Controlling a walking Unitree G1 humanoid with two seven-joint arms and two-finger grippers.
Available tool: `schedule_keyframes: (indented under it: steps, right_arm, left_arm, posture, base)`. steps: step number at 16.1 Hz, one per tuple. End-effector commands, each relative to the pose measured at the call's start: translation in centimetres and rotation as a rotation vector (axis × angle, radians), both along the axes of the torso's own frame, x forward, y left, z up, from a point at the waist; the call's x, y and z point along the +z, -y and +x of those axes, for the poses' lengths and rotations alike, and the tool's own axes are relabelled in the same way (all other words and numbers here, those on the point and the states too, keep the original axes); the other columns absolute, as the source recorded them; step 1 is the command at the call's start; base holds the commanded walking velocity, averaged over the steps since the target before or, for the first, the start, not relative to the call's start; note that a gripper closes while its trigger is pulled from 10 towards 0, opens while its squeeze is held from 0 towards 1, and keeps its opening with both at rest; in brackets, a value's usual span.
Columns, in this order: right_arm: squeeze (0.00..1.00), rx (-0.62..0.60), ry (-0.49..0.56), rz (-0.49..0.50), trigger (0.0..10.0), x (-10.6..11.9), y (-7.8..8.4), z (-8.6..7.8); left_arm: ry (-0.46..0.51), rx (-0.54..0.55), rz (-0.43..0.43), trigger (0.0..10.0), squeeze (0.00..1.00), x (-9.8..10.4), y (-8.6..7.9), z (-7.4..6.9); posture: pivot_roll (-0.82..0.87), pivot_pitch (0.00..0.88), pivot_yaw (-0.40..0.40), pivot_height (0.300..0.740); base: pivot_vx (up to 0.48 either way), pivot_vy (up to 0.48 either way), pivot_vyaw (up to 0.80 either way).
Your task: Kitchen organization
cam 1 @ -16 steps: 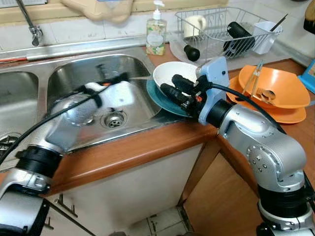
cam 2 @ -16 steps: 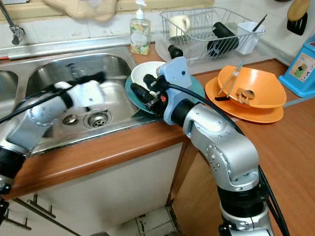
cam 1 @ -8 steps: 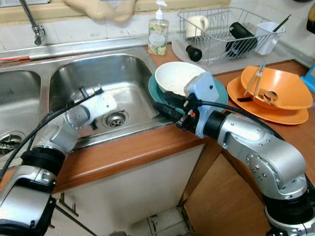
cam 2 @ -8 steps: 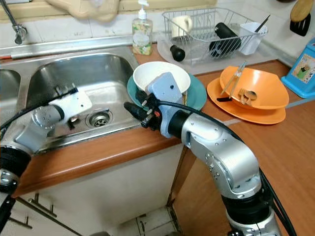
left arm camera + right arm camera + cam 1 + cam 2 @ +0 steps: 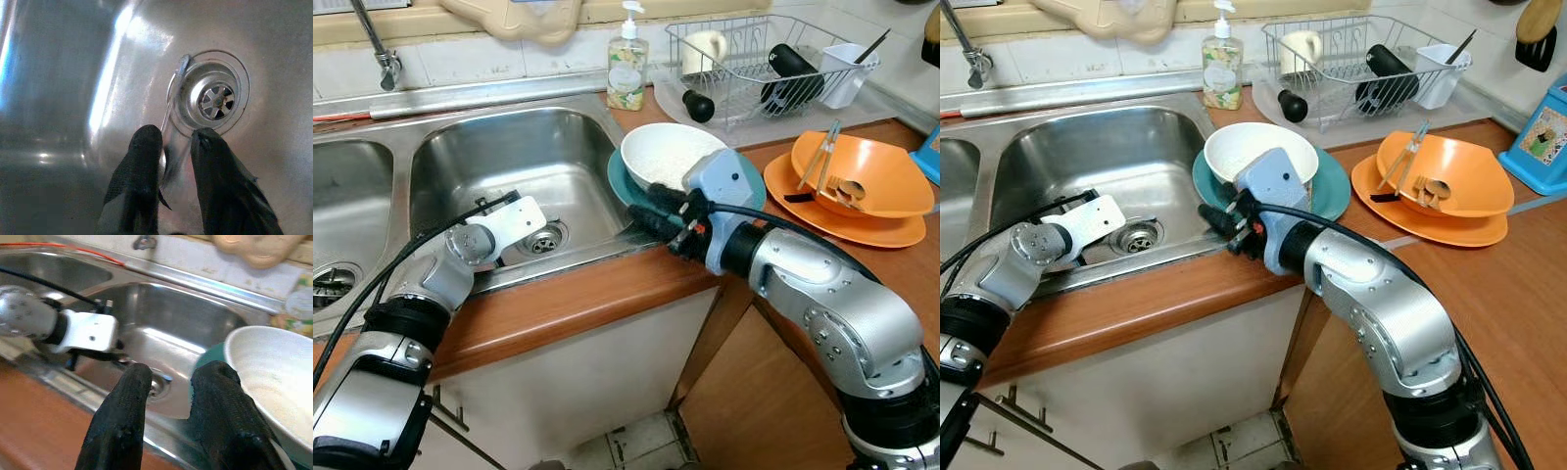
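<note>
My left gripper is low in the steel sink, beside the drain. Its two black fingers are open around the wide end of a thin metal utensil, whose far tip rests on the drain's rim. In the head views its white wrist sits at the sink's near wall. My right gripper is open and holds nothing. It hovers at the sink's right edge, just in front of the white bowl, which stands on a teal plate.
Stacked orange bowls holding tongs and a spoon sit on the right counter. At the back stand a dish rack with a mug and cups, and a soap bottle. A tap rises at the back left. A blue box is far right.
My left arm has drawn back to the sink's near wall and dropped to the drain. My right gripper has come down from the bowl to the sink's edge.
</note>
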State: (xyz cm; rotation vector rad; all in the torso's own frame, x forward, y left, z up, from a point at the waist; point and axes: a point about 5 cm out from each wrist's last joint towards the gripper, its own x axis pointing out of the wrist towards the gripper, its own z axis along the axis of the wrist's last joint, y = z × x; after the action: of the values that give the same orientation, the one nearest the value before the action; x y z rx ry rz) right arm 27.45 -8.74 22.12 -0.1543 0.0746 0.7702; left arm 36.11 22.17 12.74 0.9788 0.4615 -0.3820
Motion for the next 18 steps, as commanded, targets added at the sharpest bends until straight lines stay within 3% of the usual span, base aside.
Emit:
schedule_keyframes:
  steps: [1, 2, 3, 4, 5, 7, 9, 13, 15, 16, 18]
  right_arm:
    - [0.00, -0.105, 0.045, 0.025, 10.0, 1.0, 1.2, 1.0]
    - [0.00, -0.168, 0.051, 0.046, 10.0, 1.4, 1.9, 1.7]
    - [0.85, -0.205, 0.052, 0.062, 10.0, 1.6, 2.4, 2.0]
    - [1.00, -0.253, 0.048, 0.086, 10.0, 2.0, 3.2, 2.6]
    - [1.00, -0.267, 0.052, 0.085, 10.0, 2.2, 3.6, 2.7]
    - [1.00, -0.328, 0.056, 0.084, 10.0, 2.5, 4.8, 3.4]
    - [1.00, -0.450, 0.014, 0.123, 10.0, 2.7, 6.6, 4.4]
    - [1.00, -0.575, -0.112, 0.162, 10.0, 2.3, 9.3, 5.7]
    - [1.00, -0.585, -0.141, 0.190, 10.0, 2.2, 9.6, 6.1]
    - [0.00, -0.587, -0.177, 0.213, 10.0, 2.1, 9.7, 6.4]
    - [0.00, -0.585, -0.260, 0.258, 10.0, 1.8, 9.6, 6.7]
  left_arm:
    - [0.062, 0.015, -0.057, 10.0, 1.00, 0.8, 0.1, 0.2]
    - [0.103, 0.028, -0.116, 10.0, 0.95, 1.3, 0.2, 0.2]
    - [0.132, 0.030, -0.163, 10.0, 0.00, 1.7, 0.4, 0.2]
    - [0.174, 0.019, -0.199, 10.0, 0.00, 2.4, 0.5, 0.1]
    - [0.194, 0.020, -0.230, 10.0, 0.00, 2.8, 0.6, 0.0]
    - [0.276, -0.010, -0.375, 10.0, 0.00, 4.5, 1.4, -0.6]
    - [0.303, -0.115, -0.520, 10.0, 0.00, 5.7, 2.7, -2.0]
    - [0.267, -0.237, -0.685, 10.0, 0.00, 6.7, 4.1, -4.8]
    - [0.237, -0.296, -0.727, 10.0, 0.00, 7.0, 4.8, -5.9]
    - [0.214, -0.318, -0.771, 10.0, 0.95, 7.1, 5.2, -6.5]
    - [0.191, -0.330, -0.796, 10.0, 1.00, 7.1, 5.6, -6.9]
  posture:
    - [-0.06, 0.000, -0.004, 0.740]
    - [-0.06, 0.000, -0.005, 0.740]
    - [-0.06, 0.000, -0.006, 0.740]
    - [-0.06, 0.000, -0.005, 0.740]
    - [-0.07, 0.000, -0.006, 0.740]
    - [-0.06, 0.000, -0.011, 0.740]
    - [-0.06, 0.000, -0.013, 0.740]
    - [-0.06, 0.000, -0.019, 0.740]
    - [-0.06, 0.000, -0.020, 0.740]
    - [-0.06, 0.000, -0.021, 0.740]
    - [-0.05, 0.000, -0.027, 0.740]
  base:
    - [0.000, 0.000, 0.00]
    - [0.000, 0.000, 0.00]
    - [0.000, 0.000, 0.00]
    - [0.000, 0.000, 0.00]
    - [0.000, 0.000, 0.00]
    - [0.000, 0.000, 0.00]
    - [0.000, 0.000, 0.00]
    - [0.000, 0.000, 0.00]
    - [0.000, 0.000, 0.00]
    - [0.000, 0.000, 0.00]
    - [0.000, 0.000, 0.00]
